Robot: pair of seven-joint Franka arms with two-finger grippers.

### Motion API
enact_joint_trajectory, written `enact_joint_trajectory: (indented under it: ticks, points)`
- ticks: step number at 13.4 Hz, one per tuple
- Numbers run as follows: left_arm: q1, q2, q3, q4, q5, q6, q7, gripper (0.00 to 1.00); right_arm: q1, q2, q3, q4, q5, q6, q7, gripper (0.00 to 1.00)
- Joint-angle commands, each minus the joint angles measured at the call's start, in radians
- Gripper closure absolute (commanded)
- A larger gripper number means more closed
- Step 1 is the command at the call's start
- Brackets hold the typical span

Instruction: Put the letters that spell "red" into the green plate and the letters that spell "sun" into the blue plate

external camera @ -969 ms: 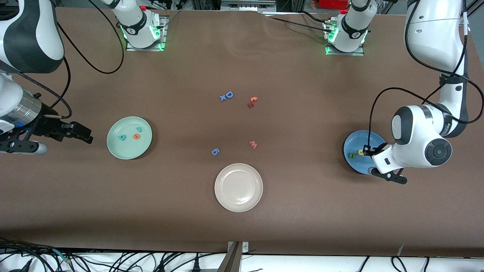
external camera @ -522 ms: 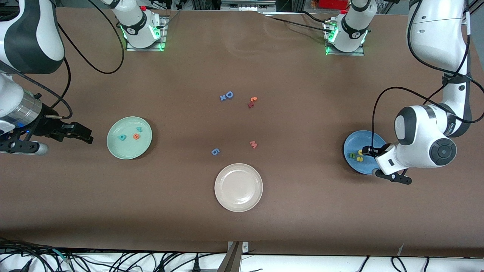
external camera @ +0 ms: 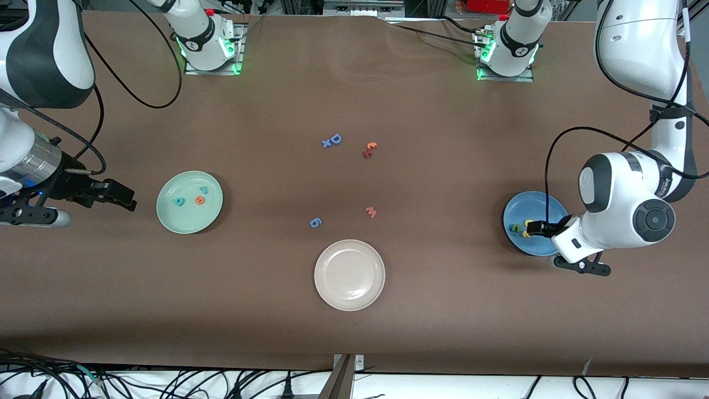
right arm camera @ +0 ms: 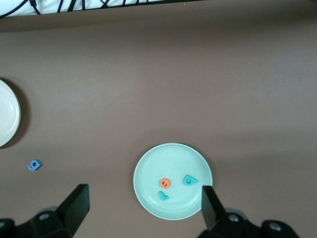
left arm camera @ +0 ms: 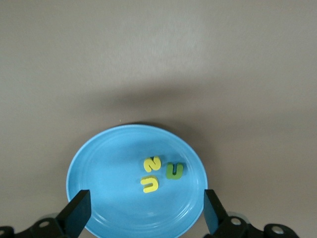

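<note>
We see even, soft overhead light on the matte brown table (external camera: 443, 310); faint shadows hug the round sky-blue plate (left arm camera: 99, 168), and all views are sharp, without glare.

Three round plates sit on the counter (external camera: 443, 310): one green plate (external camera: 169, 213) at centre left of the front view, one blue plate (external camera: 515, 235) at centre right, one beige-white plate (external camera: 349, 275) at lower centre.

Three small letters lie in the green plate: a teal d (external camera: 178, 201), an orange e (external camera: 199, 200), a teal-blue r (external camera: 204, 189).

Three lie in the blue plate: a yellow z (left arm camera: 151, 163), a yellow u (left arm camera: 149, 184), a green n (left arm camera: 174, 170).

Six loose pieces lie mid-frame: three blue, two orange-red, one pink.
</note>
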Motion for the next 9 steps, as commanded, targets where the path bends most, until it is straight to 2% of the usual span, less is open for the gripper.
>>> enact_joint_trajectory:
  ticks: [1, 3, 5, 9]
  points:
    - [-0.028, -0.052, 0.018, -0.007, 0.034, -0.014, -0.048, 0.00, -0.003, 0.004, 0.002, 0.013, -0.007, -0.002, -0.003, 0.00]
    - [-0.054, -0.104, 0.041, -0.017, 0.037, -0.036, -0.076, 0.00, -0.003, 0.004, 0.002, 0.014, -0.007, -0.002, -0.003, 0.00]
    - [-0.106, -0.176, 0.094, -0.023, 0.037, -0.088, -0.143, 0.00, -0.003, 0.004, 0.002, 0.013, -0.007, -0.002, -0.003, 0.00]
    - [-0.103, -0.337, 0.098, -0.099, 0.038, -0.097, -0.147, 0.00, -0.003, 0.004, 0.002, 0.013, -0.007, -0.002, -0.003, 0.00]
